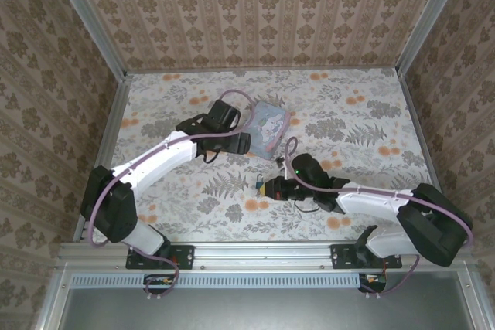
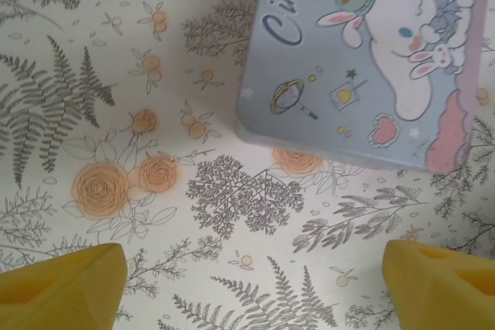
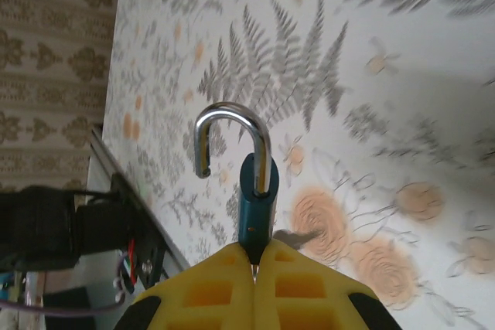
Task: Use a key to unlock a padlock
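1. Left gripper (image 1: 241, 143) hovers over the middle of the table (image 1: 363, 113), jaws spread wide with nothing between them. In the left wrist view only the tips of its yellow fingers (image 2: 62, 287) show, cut off at the two bottom corners.
2. Just beyond it and to its right the pale-blue tin (image 1: 271, 125) lies flat on the far half of the table. From above, the wrist and a purple cable (image 1: 232, 98) hide the tin's left edge. In the left wrist view the tin (image 2: 363, 59) runs out of frame at the top and right, so its lettering and cartoon dog are only partly seen.
3. The padlock (image 1: 257, 184) is held above the table toward the near edge, about midway between the left and right edges and well apart from the left gripper. From above it is small but can still be made out. The right wrist view shows the padlock (image 3: 255, 206) edge-on: a dark teal body and a silver shackle (image 3: 232, 121) with one leg free of the body.
4. The right gripper (image 1: 268, 188) is fully closed, with the padlock sticking straight out from its fingertips (image 3: 254, 256) above the table. The lock's lower end is hidden between the pads, so whether they pinch the body itself or something thin set into it cannot be made out.
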